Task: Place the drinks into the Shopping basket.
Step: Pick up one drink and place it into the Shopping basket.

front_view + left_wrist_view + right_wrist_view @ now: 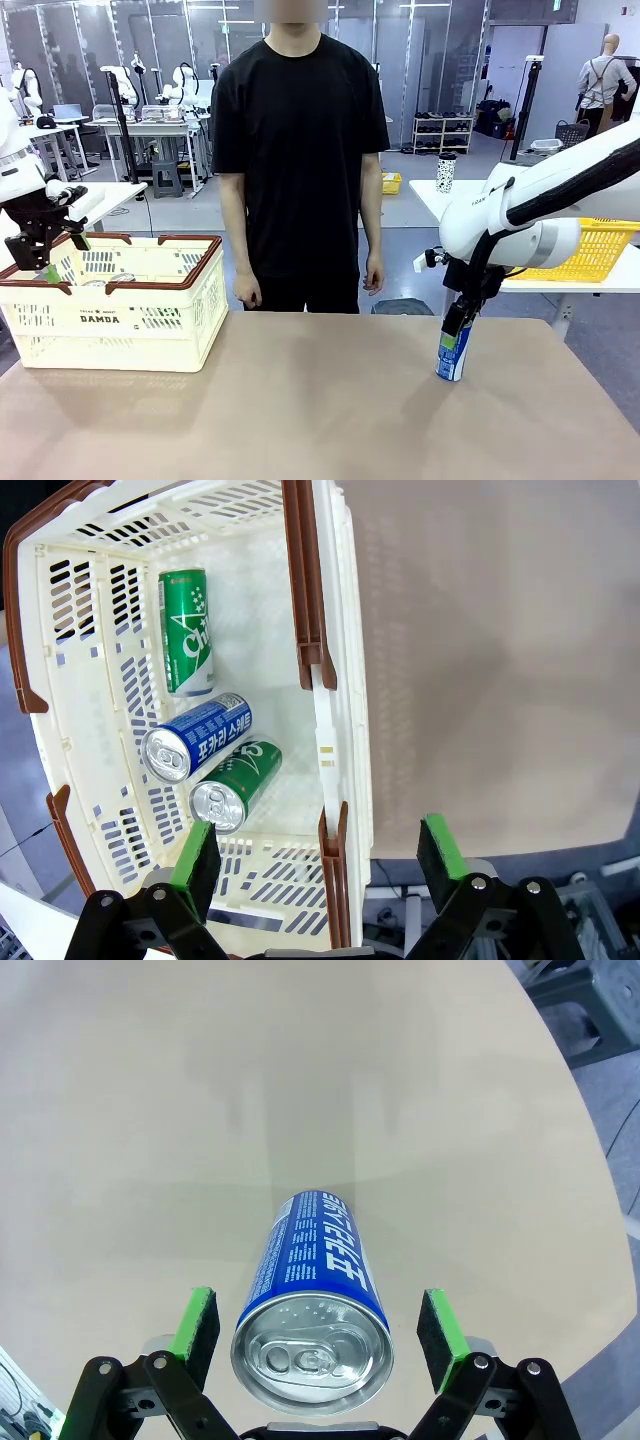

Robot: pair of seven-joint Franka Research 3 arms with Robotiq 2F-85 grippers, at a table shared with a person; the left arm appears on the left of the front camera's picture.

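Lying on their sides in the Shopping basket (pixel 300 580): one green can (pixel 186 630), a blue can (pixel 197 736) and a second green can (pixel 237 785), the last two touching. Left outside: a last blue can (pixel 315 1300), upright on the surface (pixel 300 420) at the robot's right, well apart from the basket. Straddled by the right end effector (pixel 318 1310), pads spread on either side and not touching, so nothing gripped yet. Over the basket's rim, the left end effector (pixel 318 842), spread wide and empty. Mostly done, apparently; remaining: grip, carry across, drop in.
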